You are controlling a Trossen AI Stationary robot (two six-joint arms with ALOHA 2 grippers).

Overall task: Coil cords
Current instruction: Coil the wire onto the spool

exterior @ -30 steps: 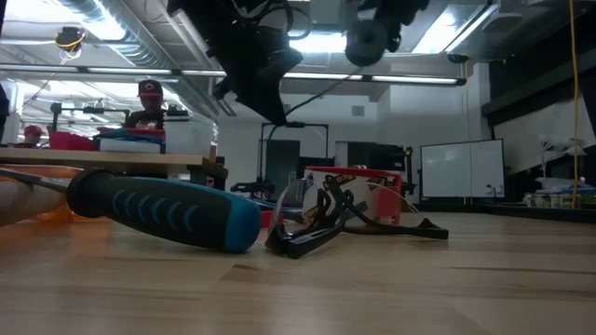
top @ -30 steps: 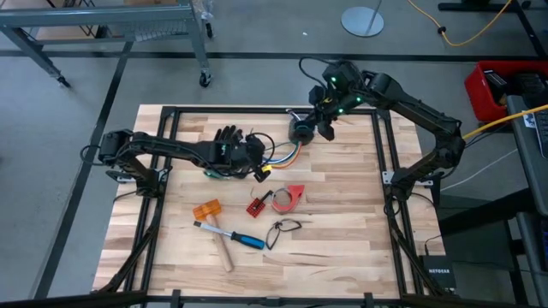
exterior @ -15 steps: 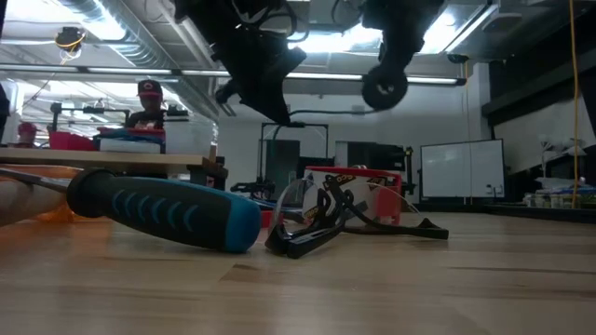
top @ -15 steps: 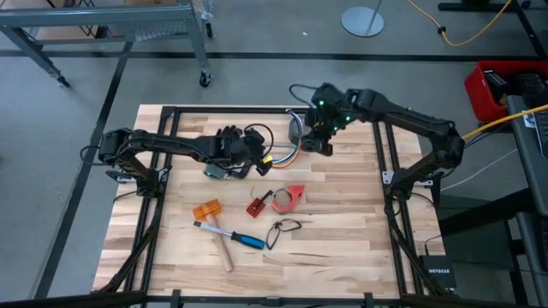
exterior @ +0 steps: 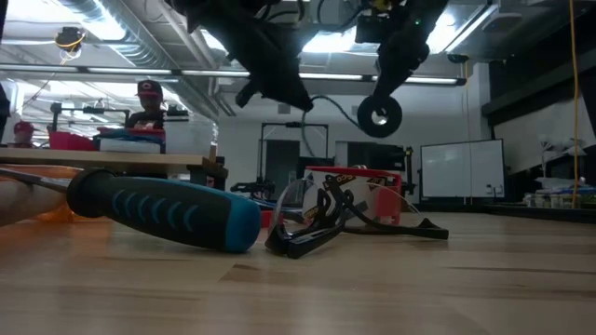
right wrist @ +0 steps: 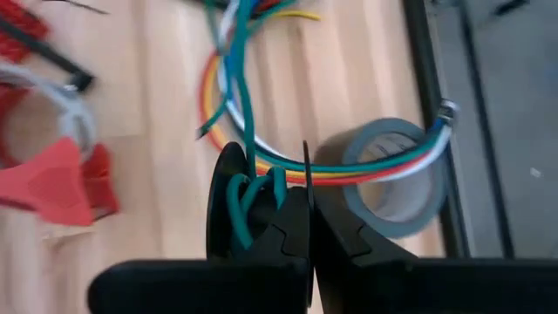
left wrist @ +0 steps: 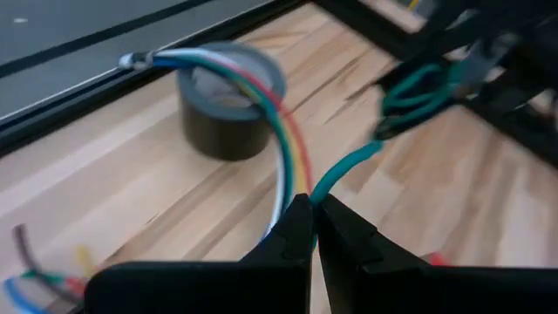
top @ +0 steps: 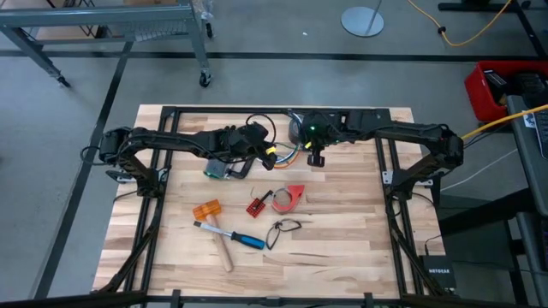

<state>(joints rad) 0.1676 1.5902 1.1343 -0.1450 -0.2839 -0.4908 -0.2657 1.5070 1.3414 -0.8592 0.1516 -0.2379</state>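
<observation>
The bundle of thin coloured cords (top: 284,155) (green, yellow, red, white and blue wires) lies near the far edge of the light wooden table (top: 342,231), between the two arms. The left gripper (left wrist: 314,228) is pinched closed on a green wire. The right gripper (right wrist: 272,222) is squeezed closed on a loop of the green wire. Some wires run across the top of a grey roll of tape (right wrist: 397,179) standing just beside them. Nearer the front lie a red tape holder (top: 288,198), a blue-handled tool (top: 240,238) and a pair of black-framed glasses.
</observation>
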